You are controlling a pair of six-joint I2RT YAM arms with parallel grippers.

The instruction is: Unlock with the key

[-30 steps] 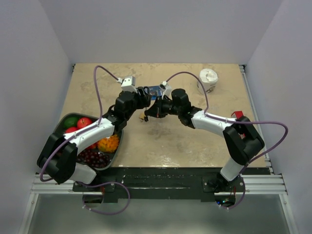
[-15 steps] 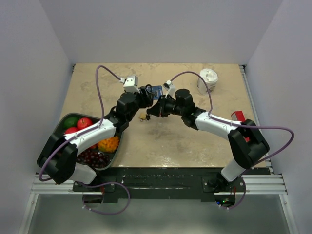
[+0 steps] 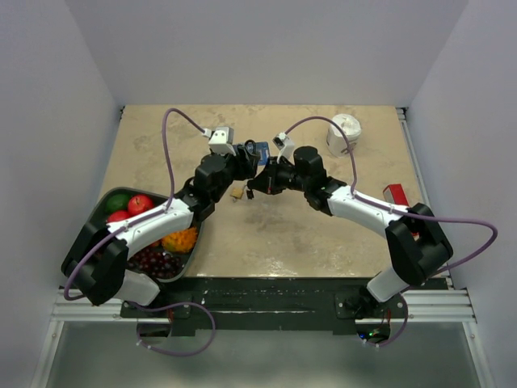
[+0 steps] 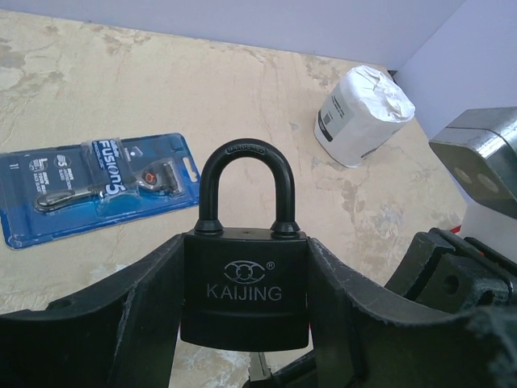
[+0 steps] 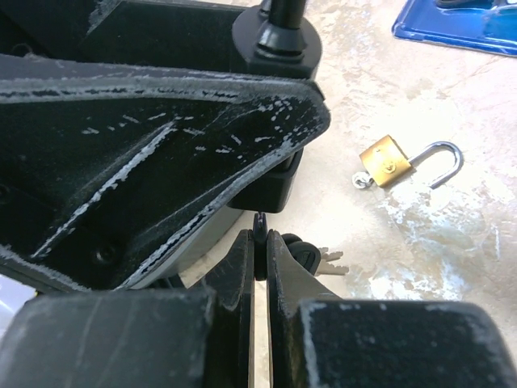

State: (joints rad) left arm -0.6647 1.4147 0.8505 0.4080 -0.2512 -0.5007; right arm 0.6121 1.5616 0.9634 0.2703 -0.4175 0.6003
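Note:
A black padlock [image 4: 242, 291] marked KAIJING sits upright between my left gripper's [image 4: 245, 263] fingers, which are shut on its body; its shackle [image 4: 245, 162] looks closed. In the right wrist view my right gripper [image 5: 260, 241] is shut on the thin black head of the key [image 5: 259, 225], right under the padlock's bottom [image 5: 271, 190]. The blade is hidden. Other keys of the bunch [image 5: 319, 259] hang beside the fingers. From above, both grippers meet at mid-table, left [image 3: 246, 166] and right [image 3: 255, 186].
A small brass padlock [image 5: 388, 162] lies on the table with its shackle open, also seen from above [image 3: 237, 192]. Behind are a blue razor pack [image 4: 97, 186] and a white roll [image 4: 363, 113]. A fruit tray [image 3: 191, 247] is at the left, a red object [image 3: 393, 192] at the right.
The left gripper with the padlock has shifted slightly right. The right arm's elbow has swung outward while its gripper stays under the padlock. Both grips are unchanged.

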